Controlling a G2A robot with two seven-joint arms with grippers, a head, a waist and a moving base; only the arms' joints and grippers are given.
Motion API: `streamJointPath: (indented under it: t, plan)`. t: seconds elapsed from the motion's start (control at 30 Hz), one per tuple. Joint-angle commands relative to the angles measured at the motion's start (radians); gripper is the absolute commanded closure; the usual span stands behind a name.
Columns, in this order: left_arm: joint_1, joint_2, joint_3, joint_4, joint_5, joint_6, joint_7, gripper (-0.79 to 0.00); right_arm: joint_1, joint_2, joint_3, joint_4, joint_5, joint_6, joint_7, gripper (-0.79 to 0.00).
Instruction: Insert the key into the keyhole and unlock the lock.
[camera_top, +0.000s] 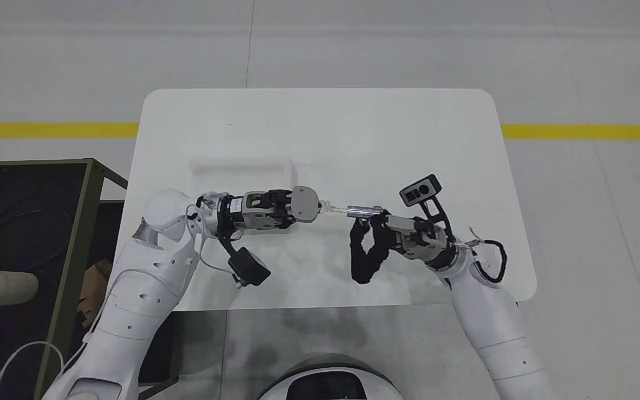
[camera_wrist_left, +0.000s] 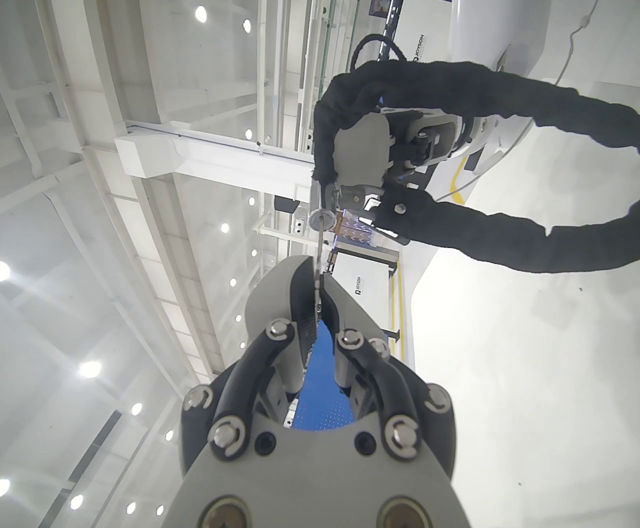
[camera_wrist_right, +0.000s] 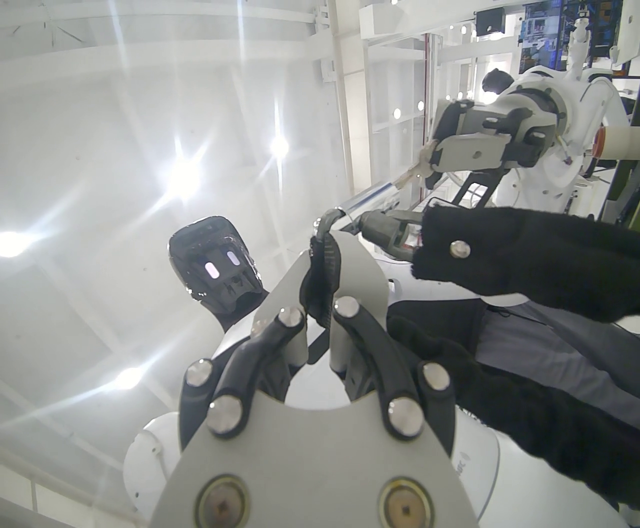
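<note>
left gripper (camera_wrist_left: 317, 274) clenched on thin silver key (camera_wrist_right: 407, 176). right gripper (camera_wrist_right: 327, 250) grasping grey cylindrical lock (camera_wrist_right: 390, 232) with black fabric-sleeved loop (camera_wrist_left: 500, 240). can't tell whether key tip meets keyhole.

Over the middle of the table (camera_top: 300, 120), the left gripper (camera_top: 316, 205) sits toward the left edge and the right gripper (camera_top: 384, 219) toward the right edge, tips facing. Between them the key (camera_top: 335, 209), held by the left, points at the lock (camera_top: 365, 213) held by the right, tip at its end. The lock's cable loop (camera_top: 362, 258) hangs toward the near edge.
</note>
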Motion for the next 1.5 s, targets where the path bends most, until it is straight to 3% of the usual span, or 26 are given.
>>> streamJointPath:
  t: [0.0,0.7,1.37,1.4,1.43,1.47]
  plan:
    - [0.0,0.0,-0.001,-0.001,0.001,0.003,-0.002,0.0,0.001,0.001,0.001,0.001,-0.008,-0.005,-0.001,0.0]
    - [-0.007,0.01,0.003,-0.03,0.098,0.024,0.001,0.0,0.022,0.015,0.015,-0.016,-0.17,-0.033,0.0,0.0]
    - [-0.007,0.015,0.014,-0.045,0.117,0.036,0.009,0.0,0.026,0.017,-0.009,-0.01,-0.159,-0.052,-0.011,0.0]
    - [-0.007,0.015,0.014,-0.045,0.113,0.036,0.011,-0.185,0.027,0.018,-0.008,-0.01,-0.158,-0.051,-0.011,0.0]
    - [-0.007,0.015,0.011,-0.045,0.107,0.038,0.008,-0.785,0.027,0.018,-0.008,-0.009,-0.155,-0.052,-0.012,0.0]
    - [-0.006,0.015,0.01,-0.046,0.102,0.041,0.009,-0.785,0.027,0.018,-0.008,-0.008,-0.148,-0.051,-0.012,0.0]
